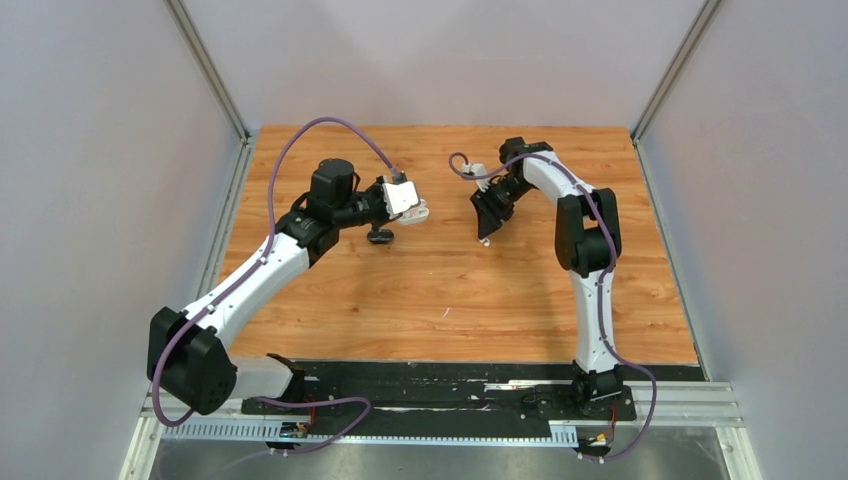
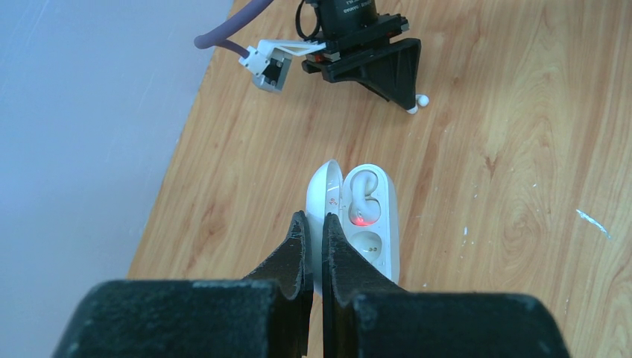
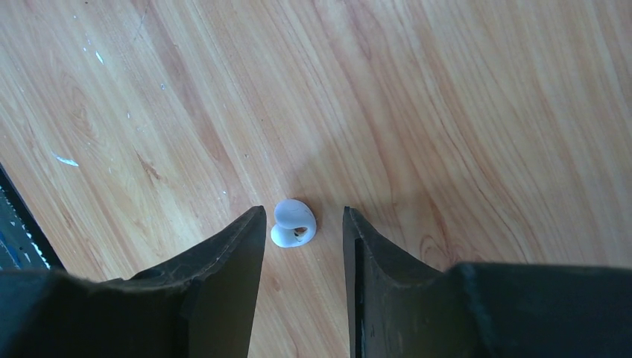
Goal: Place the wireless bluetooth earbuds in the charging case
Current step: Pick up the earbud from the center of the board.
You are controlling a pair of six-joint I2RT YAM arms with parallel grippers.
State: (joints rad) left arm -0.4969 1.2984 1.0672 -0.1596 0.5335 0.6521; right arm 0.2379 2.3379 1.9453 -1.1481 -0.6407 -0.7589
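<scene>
Pale wood-grain boards cover the bench (image 1: 450,300), with both arm bases bolted at its near edge. From where I stand the left pincer (image 2: 314,218) comes first, clamped tight on the raised lid (image 2: 324,195) of the white pebble-shaped plastic charging case (image 2: 389,224), left of centre; the case hangs above the wood. Inside, one white rounded earbud (image 2: 364,195) sits in the farther socket beside a red glow, while the nearer socket (image 2: 370,243) lies empty, so I'd judge this case half filled. Farther on, the right pincer (image 3: 302,210) stands with its jaws apart on either side of the second white rounded earbud (image 3: 293,223), which lies loose on the wood, touched by neither finger and not yet seated. A small dark shape (image 1: 380,236) under the left pincer is too blurred to name, and I see no black buds anywhere.
</scene>
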